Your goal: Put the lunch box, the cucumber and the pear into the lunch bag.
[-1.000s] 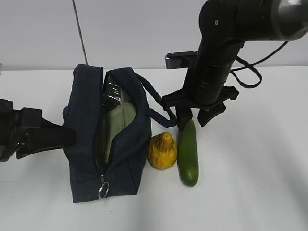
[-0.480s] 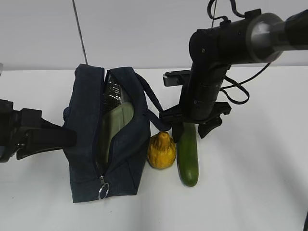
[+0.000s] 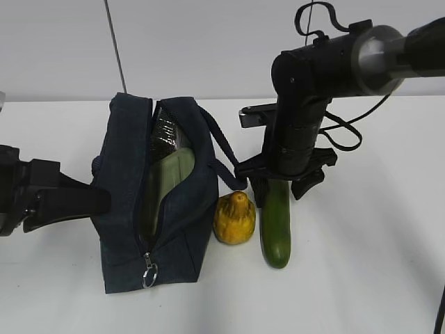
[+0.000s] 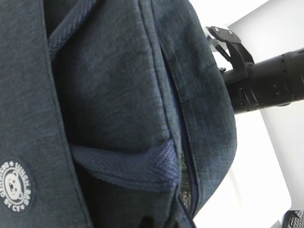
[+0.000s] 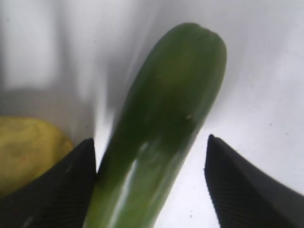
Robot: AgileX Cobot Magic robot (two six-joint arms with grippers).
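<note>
Right hand (image 3: pixel 279 186) lowered over the far end of the cucumber (image 3: pixel 275 224) — noticeably lower than a second ago, when it hung above that tip. Fingers (image 5: pixel 240 187) now straddling the fruit, spread and not yet clenched: in the right wrist view one pad touching or almost touching the green skin on the pear side, the other standing apart with bare bench between. Cucumber shifted slightly, its near end swung a little away from the pear (image 3: pixel 234 218), so probably nudged during the descent. Still lying flat on the bench (image 3: pixel 361 264), not lifted.

Pear just beside the cucumber, close against the lunch bag (image 3: pixel 122 209) wall, untouched.

Further out, lunch bag standing unzipped with its mouth gaping, lunch box (image 3: pixel 165 182) already inside, pale green lid showing through the opening. Ring pull at the near end of the zipper.

Left hand (image 3: pixel 90 202) at the bag's outer side; left wrist view filled with navy fabric and a strap, so cannot tell whether gripping or merely pressing.

Judged from this: one of three items packed, cucumber pick in progress — closing and lifting due next, with some risk of the smooth skin slipping from an end grip.
</note>
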